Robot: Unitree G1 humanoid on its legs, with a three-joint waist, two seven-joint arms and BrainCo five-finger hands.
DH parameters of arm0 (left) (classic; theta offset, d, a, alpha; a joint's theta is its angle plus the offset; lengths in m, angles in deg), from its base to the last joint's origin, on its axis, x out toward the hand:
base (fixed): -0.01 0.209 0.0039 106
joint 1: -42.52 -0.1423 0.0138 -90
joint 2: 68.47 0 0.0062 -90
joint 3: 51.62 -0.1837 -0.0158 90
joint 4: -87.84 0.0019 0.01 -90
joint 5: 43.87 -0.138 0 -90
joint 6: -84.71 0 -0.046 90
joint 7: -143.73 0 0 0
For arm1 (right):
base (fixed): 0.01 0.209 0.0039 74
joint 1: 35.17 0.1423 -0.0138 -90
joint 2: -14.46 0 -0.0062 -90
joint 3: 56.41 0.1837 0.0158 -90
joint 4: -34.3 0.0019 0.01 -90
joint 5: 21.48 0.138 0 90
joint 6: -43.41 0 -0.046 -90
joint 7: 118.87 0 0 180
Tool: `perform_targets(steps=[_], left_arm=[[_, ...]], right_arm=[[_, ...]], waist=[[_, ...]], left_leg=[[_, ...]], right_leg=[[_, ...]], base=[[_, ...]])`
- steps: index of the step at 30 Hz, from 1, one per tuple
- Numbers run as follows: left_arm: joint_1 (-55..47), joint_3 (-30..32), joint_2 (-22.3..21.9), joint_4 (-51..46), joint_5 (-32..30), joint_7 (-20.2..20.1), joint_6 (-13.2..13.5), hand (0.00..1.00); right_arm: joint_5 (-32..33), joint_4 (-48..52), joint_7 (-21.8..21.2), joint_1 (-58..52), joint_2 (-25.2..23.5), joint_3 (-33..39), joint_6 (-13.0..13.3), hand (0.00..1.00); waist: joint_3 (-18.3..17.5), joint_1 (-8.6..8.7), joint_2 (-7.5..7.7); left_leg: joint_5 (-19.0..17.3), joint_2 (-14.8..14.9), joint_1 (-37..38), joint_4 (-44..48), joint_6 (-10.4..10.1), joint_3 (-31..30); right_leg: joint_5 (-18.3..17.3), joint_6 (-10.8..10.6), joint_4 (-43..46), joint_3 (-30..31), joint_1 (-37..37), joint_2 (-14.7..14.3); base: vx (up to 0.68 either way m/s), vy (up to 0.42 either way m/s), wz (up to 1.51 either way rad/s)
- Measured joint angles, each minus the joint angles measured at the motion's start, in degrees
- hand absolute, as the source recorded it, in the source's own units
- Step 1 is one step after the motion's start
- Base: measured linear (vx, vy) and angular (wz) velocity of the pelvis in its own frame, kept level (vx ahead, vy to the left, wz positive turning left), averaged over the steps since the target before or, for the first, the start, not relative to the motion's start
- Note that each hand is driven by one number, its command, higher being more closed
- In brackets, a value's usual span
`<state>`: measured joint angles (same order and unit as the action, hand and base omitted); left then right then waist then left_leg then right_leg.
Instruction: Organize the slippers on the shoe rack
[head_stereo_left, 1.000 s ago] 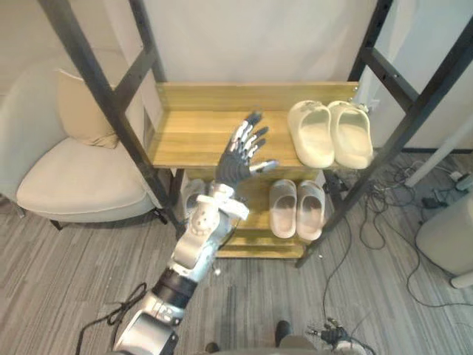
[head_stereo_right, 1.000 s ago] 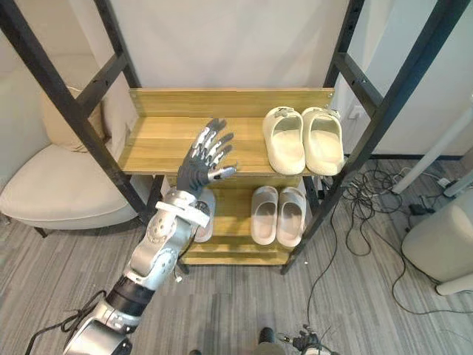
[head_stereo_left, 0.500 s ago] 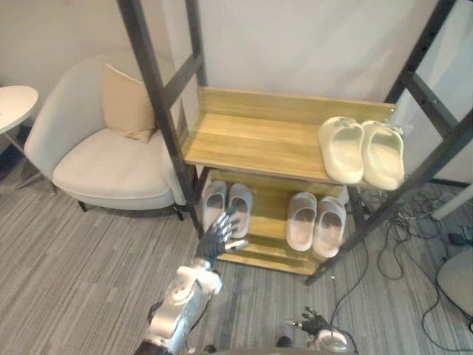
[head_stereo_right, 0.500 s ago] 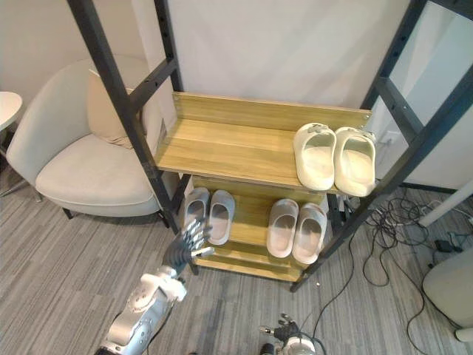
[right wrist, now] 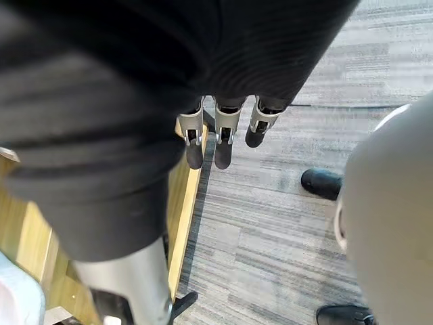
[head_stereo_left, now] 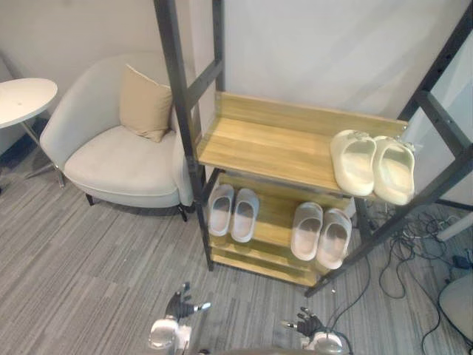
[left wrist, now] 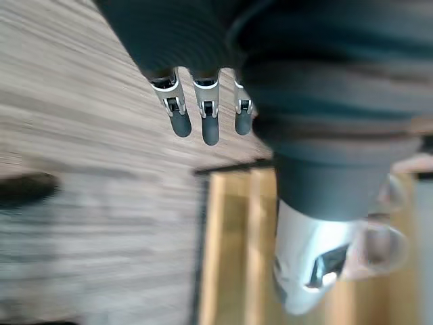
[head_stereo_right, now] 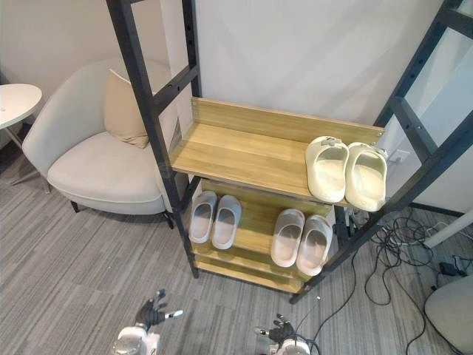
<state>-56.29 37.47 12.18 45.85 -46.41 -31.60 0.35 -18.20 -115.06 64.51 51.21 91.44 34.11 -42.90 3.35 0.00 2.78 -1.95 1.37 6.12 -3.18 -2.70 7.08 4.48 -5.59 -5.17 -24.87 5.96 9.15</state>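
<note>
A round white side table (head_stereo_left: 26,100) stands far off to the left of the fingers, with a pale armchair (head_stereo_left: 111,159) and its beige cushion (head_stereo_left: 145,103) beside it. The left hand (head_stereo_left: 179,305) hangs low over the grey striped floor (head_stereo_left: 89,251), its fingers spread straight and holding nothing. Ahead of those fingers, well apart from them, stands the shoe rack (head_stereo_left: 182,111), black posts carrying wooden shelves. On its lower shelf (head_stereo_left: 273,214) a pale grey pair of slippers (head_stereo_left: 233,213) lies side by side, straight ahead of the left fingers. A pinkish pair (head_stereo_left: 323,233) lies ahead of the right fingers. The upper shelf (head_stereo_left: 273,144) carries a cream pair (head_stereo_left: 373,166) at its right end, farthest from both sets of fingers. The right hand (head_stereo_left: 307,324) hangs low too, fingers loosely spread and empty.
</note>
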Motion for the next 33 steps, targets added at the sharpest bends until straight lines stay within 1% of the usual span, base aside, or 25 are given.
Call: perform_targets(steps=[5, 8, 9, 10, 12, 13, 14, 15, 16, 17, 18, 19, 20, 22, 23, 24, 25, 26, 27, 28, 29, 30, 31, 32, 33], left_arm=[[-0.2, 1.8, -0.8, 0.1, -0.9, 1.7, 0.0, 0.00], [-0.2, 1.8, -0.9, 1.3, -0.9, 1.7, 0.0, 0.00], [-0.4, 2.0, -0.9, 1.3, -0.8, 1.7, 0.0, 0.00], [-0.4, 2.1, -0.9, 1.3, -0.8, 1.7, 0.0, 0.00], [-0.6, 2.3, -0.7, 1.1, -0.7, 1.8, 0.0, 0.00], [-0.2, 2.2, -0.9, 0.8, -0.7, 1.7, 0.2, 0.00], [0.1, 2.1, -1.4, 0.3, -0.7, 1.7, 0.2, 0.00], [0.3, 2.1, -1.6, 0.0, -0.6, 1.8, 0.2, 0.00], [0.3, 2.1, -1.8, -0.7, -0.6, 1.9, 0.3, 0.00], [0.3, 2.1, -1.8, -0.7, -0.6, 1.9, 0.3, 0.00], [1.1, 2.0, -2.3, -0.6, -0.6, 2.1, 0.2, 0.00], [1.1, 2.1, -2.6, -0.5, -0.6, 2.5, 0.2, 0.00], [1.3, 2.2, -2.6, -0.4, -0.6, 2.7, 0.2, 0.00], [1.3, 2.1, -2.5, 0.0, -0.6, 2.7, 0.2, 0.00], [1.3, 2.1, -2.4, 0.1, -0.6, 2.7, 0.1, 0.00], [1.3, 2.0, -2.3, 0.1, -0.6, 2.7, 0.1, 0.00], [1.3, 2.0, -2.3, 0.4, -0.6, 2.8, 0.1, 0.00], [1.3, 1.6, -1.8, 0.6, -0.6, 2.8, 0.1, 0.00], [1.4, 0.9, -1.4, 0.7, -0.5, 2.8, 0.1, 0.00], [1.4, -0.4, -0.8, 0.6, -0.3, 2.8, 0.1, 0.00], [1.6, -0.8, 0.1, 0.8, 0.0, 2.8, 0.1, 0.00], [2.4, -0.8, 0.3, 1.2, 0.2, 2.9, 0.0, 0.00], [3.0, -1.1, 0.0, 1.4, 0.4, 2.9, 0.1, 0.00], [3.5, -1.3, -0.3, 1.6, 0.4, 2.9, 0.1, 0.00], [3.9, -1.3, -0.8, 2.3, 0.4, 2.9, 0.1, 0.00]], right_arm=[[-0.9, 0.0, 0.0, -0.1, 0.0, 0.5, 0.1, 0.00], [-0.9, 0.1, 0.0, -0.1, 0.0, 0.5, 0.2, 0.00], [-1.1, 1.2, 0.0, -0.5, 0.5, -0.6, 0.3, 0.00], [-1.1, 1.6, -0.1, -0.6, 0.6, -0.9, 0.4, 0.00], [-1.7, 3.5, -0.4, -0.7, 1.4, -1.5, 1.4, 0.00], [-3.4, 4.0, -0.2, -0.1, 2.1, -1.5, 1.9, 0.00], [-3.4, 4.0, 0.3, 0.9, 2.5, -1.8, 1.9, 0.00], [-3.4, 3.9, 0.5, 1.3, 2.6, -1.9, 1.9, 0.00], [-3.4, 3.9, 1.3, 2.7, 2.7, -1.9, 1.9, 0.00], [-3.4, 3.9, 1.3, 2.7, 2.7, -1.9, 1.9, 0.00], [-3.5, 3.9, 1.9, 3.8, 2.9, -1.9, 1.9, 0.00], [-3.7, 4.3, 1.9, 4.1, 2.7, -1.9, 1.8, 0.00], [-4.9, 4.5, 1.6, 3.9, 2.0, -1.9, 1.8, 0.00], [-5.6, 4.5, 1.2, 3.1, 1.5, -1.9, 1.8, 0.00], [-5.6, 4.5, 1.0, 2.5, 1.5, -1.9, 1.7, 0.00], [-5.6, 4.3, 0.8, 2.0, 1.5, -1.9, 1.5, 0.00], [-5.6, 4.2, 0.5, 1.4, 1.5, -1.9, 1.3, 0.00], [-5.6, 4.4, 0.0, 1.5, 1.5, -1.9, 1.3, 0.00], [-5.6, 4.4, 0.0, 1.6, 1.5, -1.8, 1.3, 0.00], [-5.6, 4.3, -0.1, 1.7, 1.4, -1.8, 1.3, 0.00], [-5.5, 4.3, -0.2, 1.4, 1.0, -1.9, 1.4, 0.00], [-5.5, 4.4, -0.2, 1.4, 0.9, -1.9, 1.5, 0.00], [-5.5, 4.3, -0.2, 1.2, 1.0, -1.8, 1.5, 0.00], [-5.5, 4.3, -0.1, 1.0, 1.0, -1.8, 1.5, 0.00], [-5.5, 4.1, -0.1, 0.9, 1.2, -1.8, 1.5, 0.00]], waist=[[0.1, -0.07, -0.09], [0.1, -0.04, -0.18], [0.8, -0.01, -0.48], [0.9, -0.02, -0.26], [2.4, -0.31, -0.61], [3.6, -0.25, -0.50], [4.7, -0.34, -1.16], [4.9, -0.44, -1.32], [5.1, -1.11, -1.80], [5.1, -1.11, -1.80], [5.6, -1.52, -2.04], [5.6, -2.34, -2.27], [5.5, -2.73, -2.07], [5.3, -2.43, -1.84], [5.3, -2.25, -1.60], [5.3, -2.25, -1.33], [5.2, -2.25, -1.27], [5.2, -1.78, -1.17], [5.1, -1.66, -0.85], [5.0, -1.40, -0.46], [5.3, -0.95, -0.78], [5.3, -0.07, -0.71], [5.3, 0.16, -0.59], [5.3, 0.04, -0.17], [5.1, 0.08, 0.10]], left_leg=[[0.0, -0.1, 0.0, -0.1, 0.0, -0.1], [0.0, -0.1, 0.0, -0.1, 0.0, -0.2], [0.0, 0.0, 0.0, 0.1, 0.0, -0.1], [0.0, 0.0, 0.0, 0.2, 0.0, -0.1], [-1.1, -0.1, -2.5, 3.2, 0.0, -0.6], [-2.8, 0.0, -5.3, 7.5, 0.0, -1.4], [-4.3, 0.4, -8.2, 11.0, 0.2, -1.7], [-5.3, 0.6, -9.0, 11.8, 0.3, -1.4], [-7.0, 2.7, -10.8, 14.3, 0.8, 3.6], [-7.0, 2.7, -10.8, 14.3, 0.8, 3.6], [-7.7, 5.4, -11.3, 16.6, 1.1, 10.5], [-7.9, 5.8, -11.3, 17.2, 0.7, 11.5], [-7.9, 5.5, -11.1, 17.4, 0.2, 11.2], [-8.7, 4.8, -10.7, 17.8, 0.4, 10.4], [-9.8, 4.4, -10.6, 18.8, 0.5, 9.5], [-10.6, 4.0, -10.2, 19.5, 0.6, 9.3], [-11.3, 3.5, -9.8, 20.1, 0.7, 8.8], [-11.4, 2.8, -9.5, 20.6, 0.7, 7.8], [-11.4, 2.4, -8.9, 20.6, 0.8, 6.8], [-11.4, 2.6, -8.6, 20.7, 0.8, 5.0], [-11.4, 3.2, -8.7, 20.7, 0.8, 2.7], [-11.3, 3.5, -8.6, 20.3, 0.7, -0.5], [-11.1, 2.4, -9.1, 20.4, 0.3, -3.7], [-11.0, 1.2, -9.2, 20.4, 0.1, -5.3], [-10.9, 0.0, -9.3, 20.3, -0.1, -6.5]], right_leg=[[-0.1, -0.1, 0.0, -0.1, 0.1, 0.0], [-0.2, 0.0, 0.1, -0.1, 0.0, 0.0], [-0.2, 0.0, 0.1, 0.0, 0.1, 0.0], [-0.2, 0.0, 0.1, 0.0, 0.1, 0.0], [-0.5, 0.1, 0.2, -0.4, -0.1, 0.3], [-1.6, 0.0, 1.7, -1.4, -0.7, 0.7], [-2.4, -0.1, 3.0, -3.2, -1.4, 1.0], [-2.5, -0.1, 3.1, -3.6, -1.5, 1.1], [-2.5, -0.1, 2.9, -4.7, -1.9, 0.9], [-2.5, -0.1, 2.9, -4.7, -1.9, 0.9], [-2.5, -0.2, 2.9, -4.8, -2.0, 0.9], [-2.5, -0.2, 3.0, -4.8, -1.9, 1.0], [-2.8, -0.5, 3.6, -4.8, -1.7, 1.4], [-5.7, -1.7, 9.0, -5.8, -2.5, 3.6], [-8.5, -2.4, 15.3, -6.2, -3.8, 6.0], [-10.2, -2.8, 20.0, -6.1, -4.9, 7.8], [-11.0, -2.7, 25.9, -5.6, -6.5, 9.7], [-10.6, -2.2, 34.2, -2.8, -9.6, 12.0], [-9.7, -0.9, 38.7, -0.2, -11.4, 12.5], [-10.5, -1.1, 43.7, 4.6, -14.6, 11.8], [-14.0, -1.1, 44.7, 8.8, -15.8, 8.2], [-17.0, -0.1, 41.4, 14.1, -15.8, 3.0], [-18.0, 0.7, 34.4, 18.5, -14.6, -0.8], [-17.2, 1.1, 29.7, 21.0, -13.9, -1.8], [-18.8, 1.2, 27.9, 21.8, -13.3, -1.7]], base=[[0.00, 0.000, 0.00], [0.00, 0.000, 0.00], [0.00, 0.000, 0.00], [0.00, 0.000, 0.00], [-0.04, -0.010, 0.15], [-0.10, -0.005, 0.47], [-0.10, 0.005, 0.50], [-0.09, 0.002, 0.52], [-0.02, -0.007, 0.24], [0.00, -0.015, 0.25], [0.06, 0.004, 0.10], [0.11, 0.025, 0.14], [0.17, 0.054, 0.18], [0.14, 0.053, 0.33], [0.15, 0.062, 0.33], [0.22, 0.108, 0.33], [0.19, 0.133, 0.38], [0.15, 0.124, 0.45], [0.13, 0.097, 0.64], [0.19, -0.039, 0.72], [0.20, -0.111, 1.15], [0.18, -0.178, 1.52], [0.11, -0.158, 1.51], [0.07, -0.135, 1.30], [0.05, -0.119, 0.80]])
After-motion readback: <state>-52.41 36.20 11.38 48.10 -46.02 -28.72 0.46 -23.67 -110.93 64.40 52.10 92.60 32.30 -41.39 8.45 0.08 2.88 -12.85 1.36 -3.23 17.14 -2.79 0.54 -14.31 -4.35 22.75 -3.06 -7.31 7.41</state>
